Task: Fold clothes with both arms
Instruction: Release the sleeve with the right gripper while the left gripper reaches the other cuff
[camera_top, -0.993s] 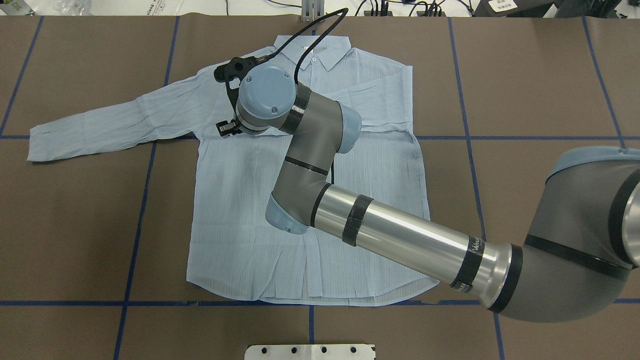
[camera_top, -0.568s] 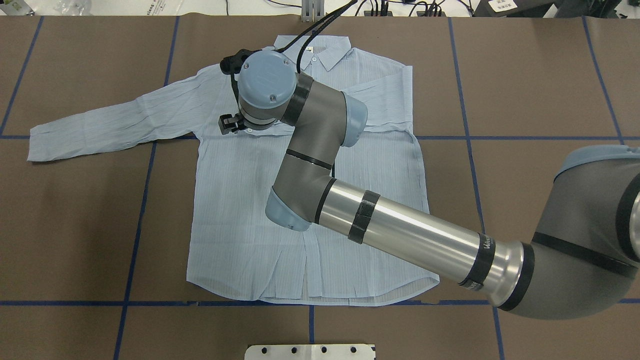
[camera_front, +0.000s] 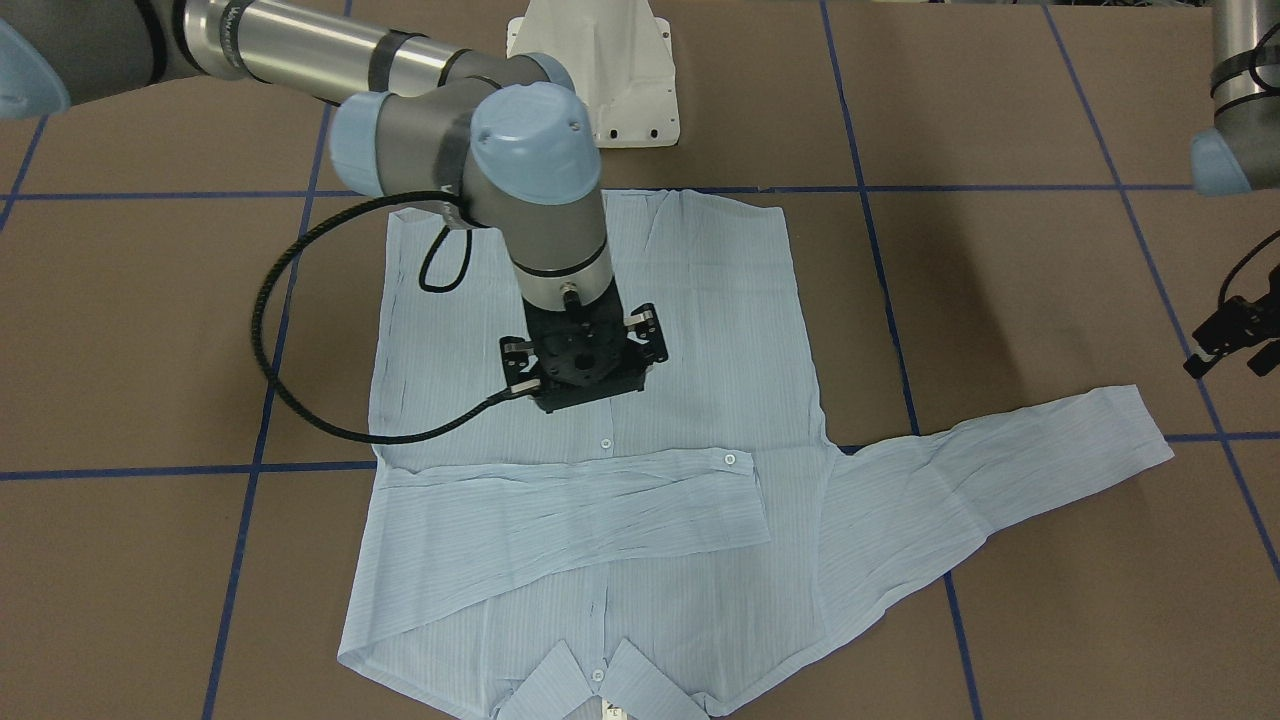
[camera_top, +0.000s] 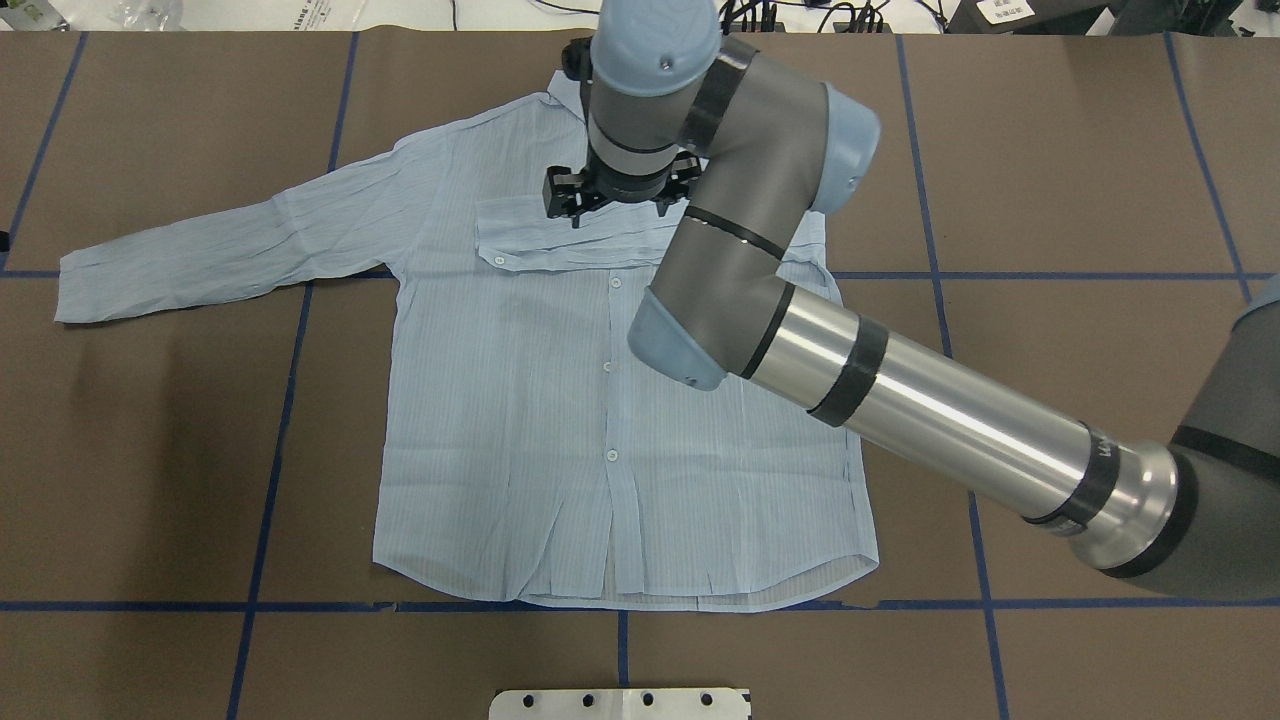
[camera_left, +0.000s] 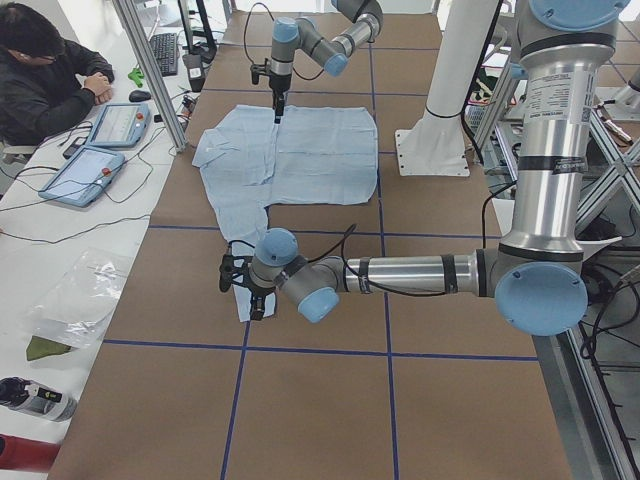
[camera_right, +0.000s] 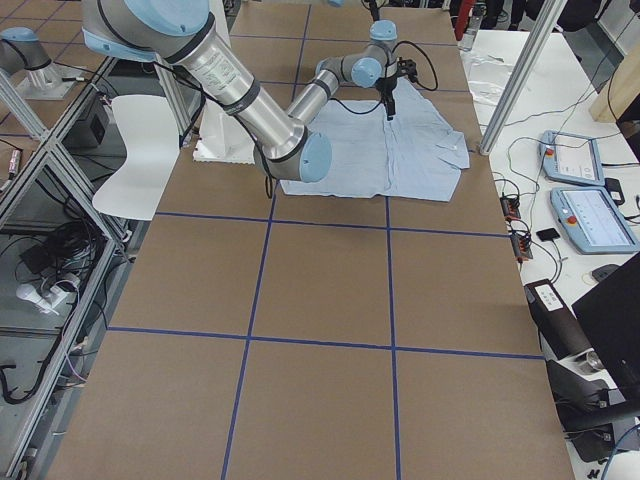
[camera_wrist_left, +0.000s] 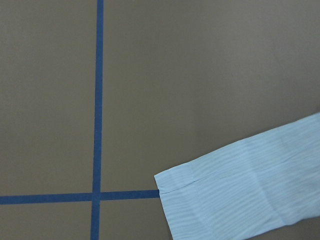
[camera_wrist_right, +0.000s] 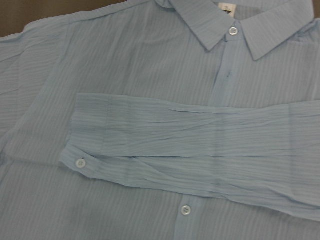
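Observation:
The pale-blue shirt (camera_top: 520, 400) lies flat and front up on the table, collar toward the far edge. One sleeve (camera_top: 560, 245) is folded across the chest, and its cuff (camera_wrist_right: 80, 162) shows in the right wrist view. The other sleeve (camera_top: 220, 245) stretches out to the left. My right gripper (camera_top: 620, 195) hangs above the chest, over the middle of the shirt in the front view (camera_front: 585, 365), open and holding nothing. My left gripper (camera_front: 1228, 358) is open and empty, just off the end of the outstretched sleeve's cuff (camera_wrist_left: 235, 195).
The table is covered in brown paper (camera_top: 1050, 180) with blue tape lines (camera_top: 270, 450). The white pedestal base (camera_front: 600, 70) stands at the near edge. A seated operator (camera_left: 45, 75) and tablets (camera_left: 85, 170) are beyond the far edge.
My right gripper has risen and moved right from the folded sleeve's cuff toward the collar. The cuff now lies uncovered on the chest. The shirt has not shifted.

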